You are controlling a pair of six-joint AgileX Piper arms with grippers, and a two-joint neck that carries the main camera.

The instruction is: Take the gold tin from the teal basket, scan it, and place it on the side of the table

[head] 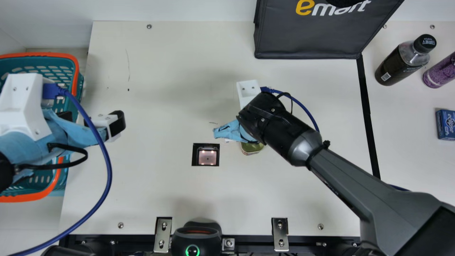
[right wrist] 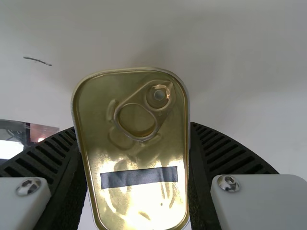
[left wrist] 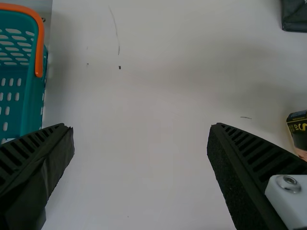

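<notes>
- Gold tin (right wrist: 132,155), ring-pull (right wrist: 136,120) facing the wrist camera, sits at three o'clock from the scanner window (head: 208,157) in the main view, just beside it!
- Right gripper (right wrist: 132,127) has its jaws clamped on the tin, one against each long side; how high it is above the bench (head: 160,89), I cannot tell.
- Handling, by my reckoning: stiff metal, fairly light, slick along the walls, so squarely across those long sides is the place to hold, clear of the ring-pull. Too loose and it could twist!
- Next call, I'd say: towards nine o'clock for the scan, code to the window, then off to the side.
- Left gripper (left wrist: 141,129), jaws wide apart, by the teal basket (head: 75,74) at nine to ten o'clock.
- Farther out, dark bottle (head: 398,67) at two o'clock, black bag (head: 305,39) between one and two.
</notes>
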